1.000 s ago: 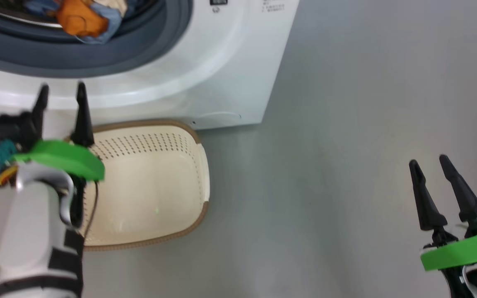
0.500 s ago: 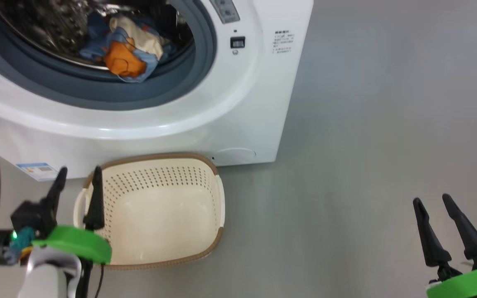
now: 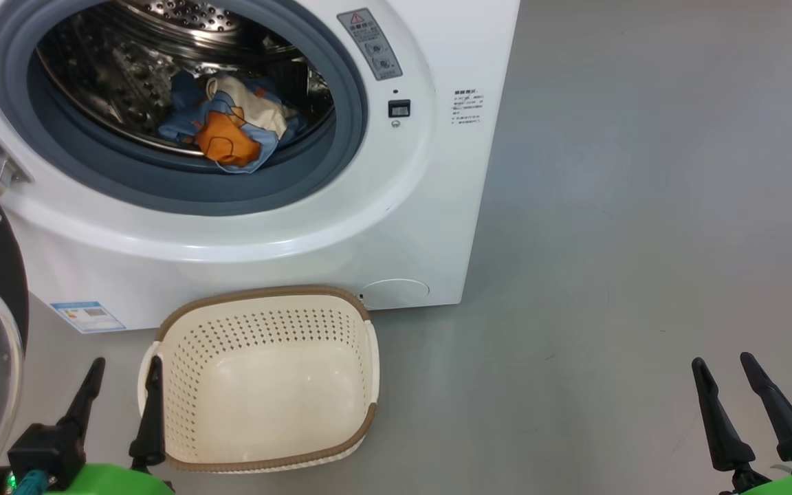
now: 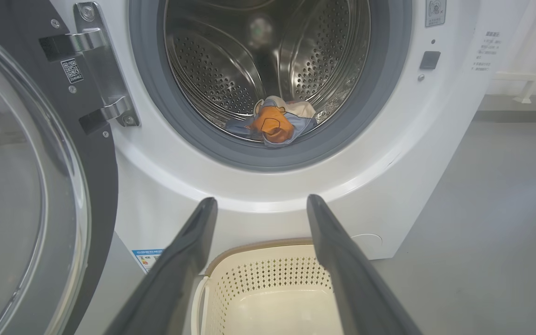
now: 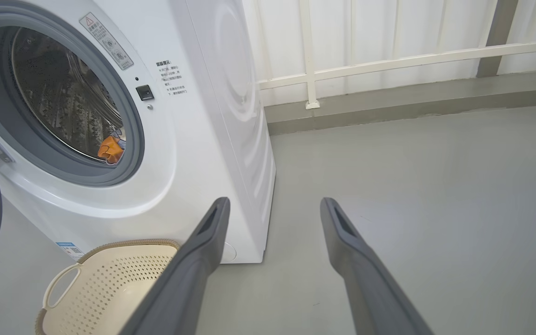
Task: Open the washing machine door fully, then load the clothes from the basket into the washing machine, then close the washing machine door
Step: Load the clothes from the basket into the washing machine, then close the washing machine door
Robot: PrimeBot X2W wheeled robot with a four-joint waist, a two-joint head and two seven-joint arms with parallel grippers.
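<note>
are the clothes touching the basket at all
Apart. Head view: the clothes lie in the drum, the basket sits empty on the floor below.

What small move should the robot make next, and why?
Probably move the open left gripper toward the washing machine door, which stands open at its left, to start pushing it shut: the basket is empty and the clothes lie in the drum.

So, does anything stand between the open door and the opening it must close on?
Nothing visible does. The clothes lie inside the drum. The empty basket stands on the floor in front of the washing machine, probably lower than the door swings.
</note>
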